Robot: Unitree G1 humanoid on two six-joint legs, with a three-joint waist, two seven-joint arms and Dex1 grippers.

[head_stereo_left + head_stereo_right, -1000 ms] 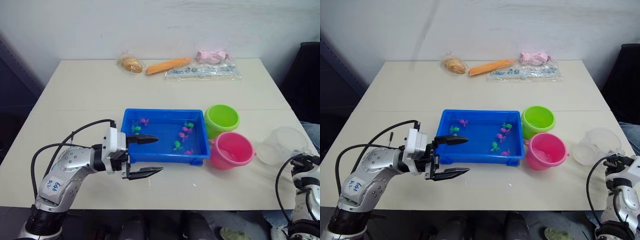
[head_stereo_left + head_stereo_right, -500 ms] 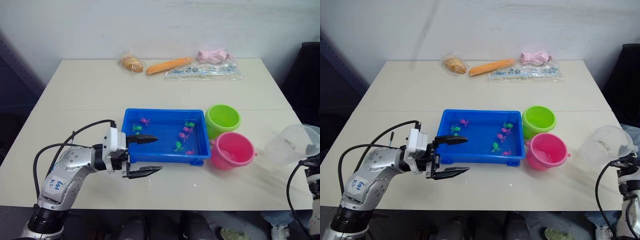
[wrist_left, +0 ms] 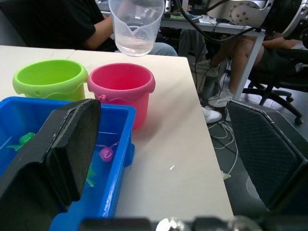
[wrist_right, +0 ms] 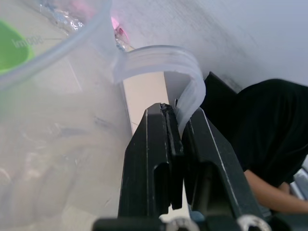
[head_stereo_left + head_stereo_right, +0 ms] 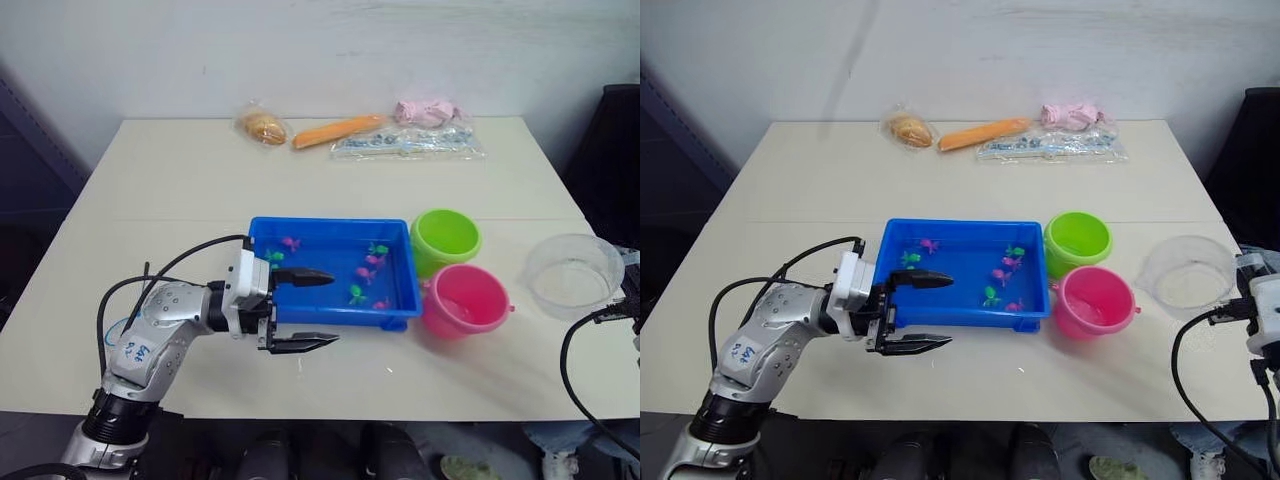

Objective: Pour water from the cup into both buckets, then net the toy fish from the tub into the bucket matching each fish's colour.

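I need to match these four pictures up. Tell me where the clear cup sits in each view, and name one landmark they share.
Left eye view: the cup is at the right edge, right of the pink bucket.
Right eye view: same spot, near the table's right edge.
Left wrist view: up top, above the pink bucket.
Right wrist view: wall and handle, the handle pinched in the right gripper.
Shared landmark: the pink bucket, in three views.

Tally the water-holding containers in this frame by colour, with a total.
Blue tub: 1
Lime green bucket: 0
Pink bucket: 0
Clear cup: 1
Total: 2
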